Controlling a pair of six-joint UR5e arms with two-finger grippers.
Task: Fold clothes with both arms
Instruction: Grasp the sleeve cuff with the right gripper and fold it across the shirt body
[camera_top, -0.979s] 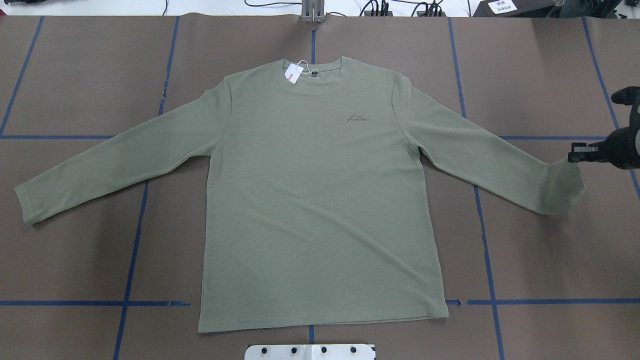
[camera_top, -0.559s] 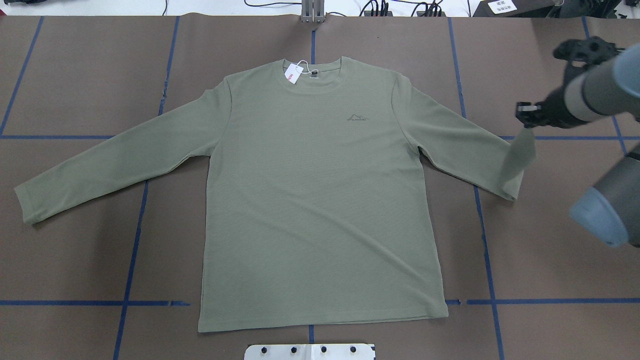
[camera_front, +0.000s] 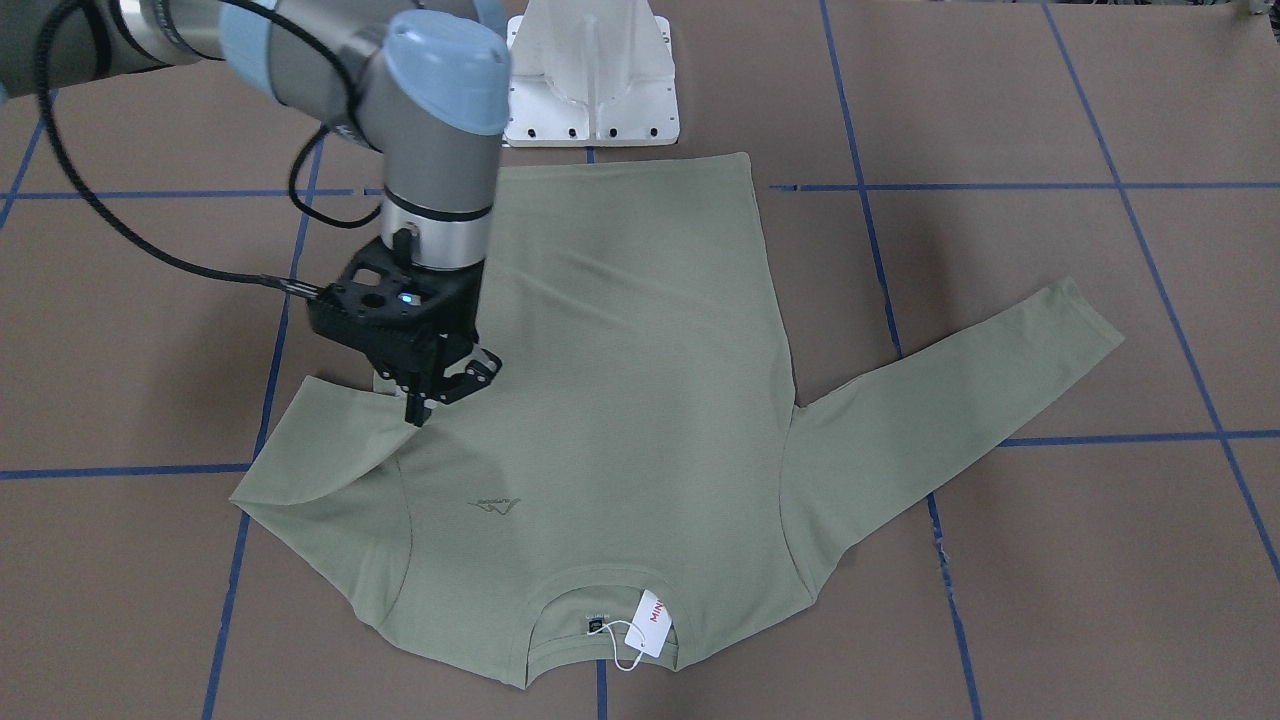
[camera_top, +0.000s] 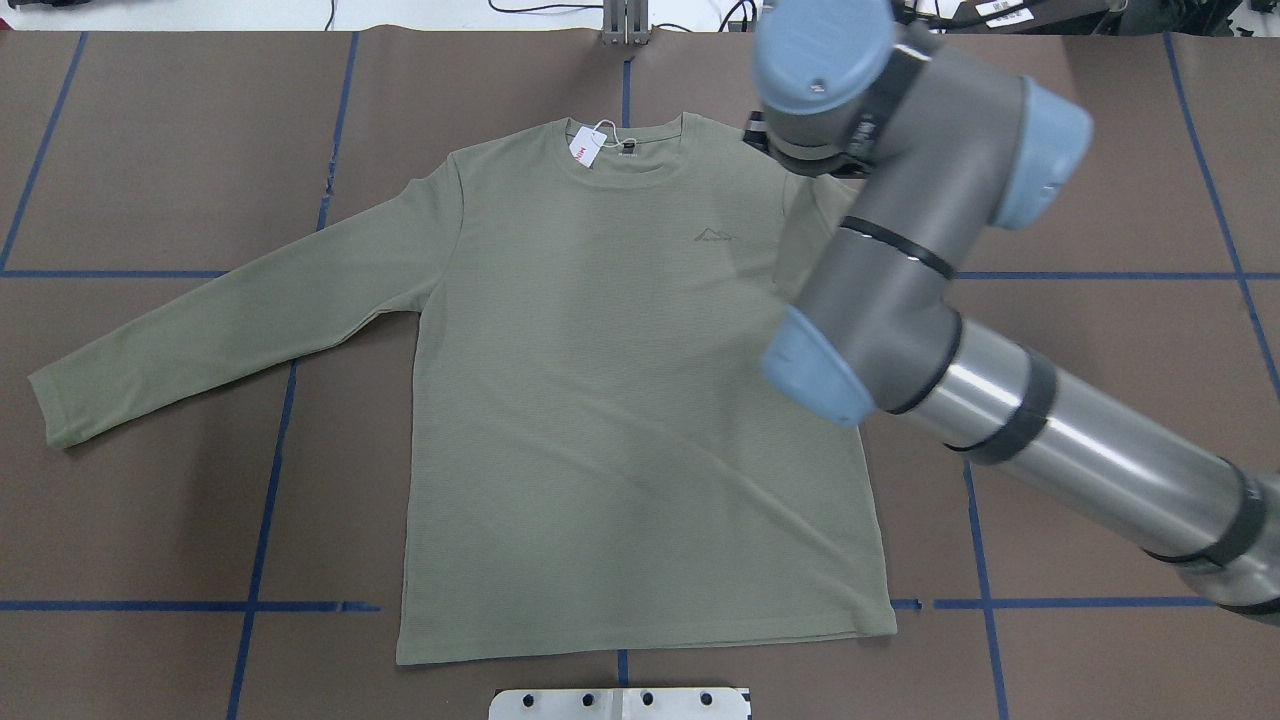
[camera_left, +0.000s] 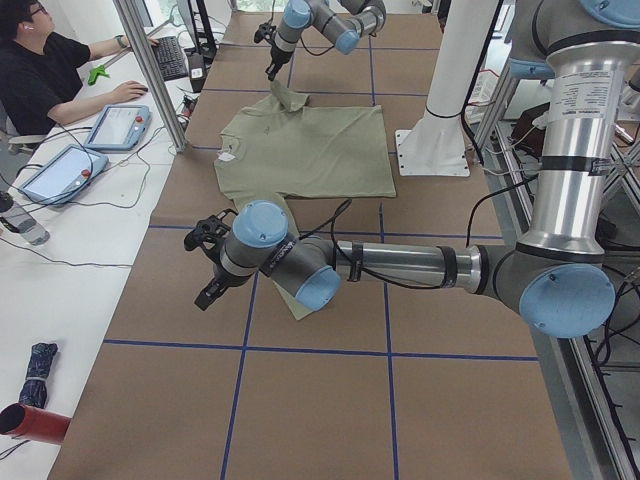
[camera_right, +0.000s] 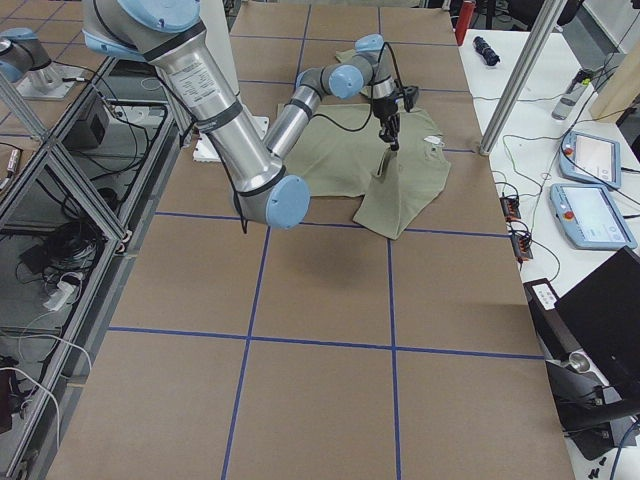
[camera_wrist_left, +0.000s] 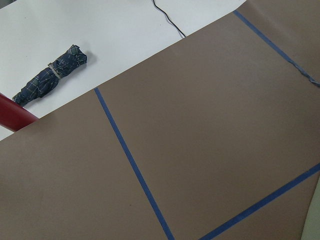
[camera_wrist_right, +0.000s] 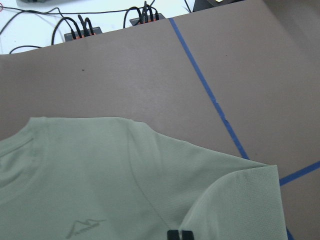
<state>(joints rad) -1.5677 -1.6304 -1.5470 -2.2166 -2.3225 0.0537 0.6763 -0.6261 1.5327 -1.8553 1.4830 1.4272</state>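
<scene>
Black right gripper (camera_front: 420, 405) was closed on the end of one sleeve (camera_front: 320, 440), pinching the cloth above the chest of the shirt (camera_front: 620, 400), near the logo (camera_front: 492, 505). That sleeve was doubled back toward the body, with its fold out past the shoulder.

Status, by judgement: the first sleeve fold was in progress and the sleeve was not yet released.

The shirt lay flat and face-up mid-counter (camera_front: 1050, 600), with the tag (camera_front: 650, 625) at the collar. The other sleeve (camera_front: 960, 400) lay fully extended and the body was unfolded. The left gripper (camera_left: 208, 270) hung over bare counter near that sleeve; its opening could not be determined.

Remaining, by judgement: the second sleeve, then the body folds.
</scene>
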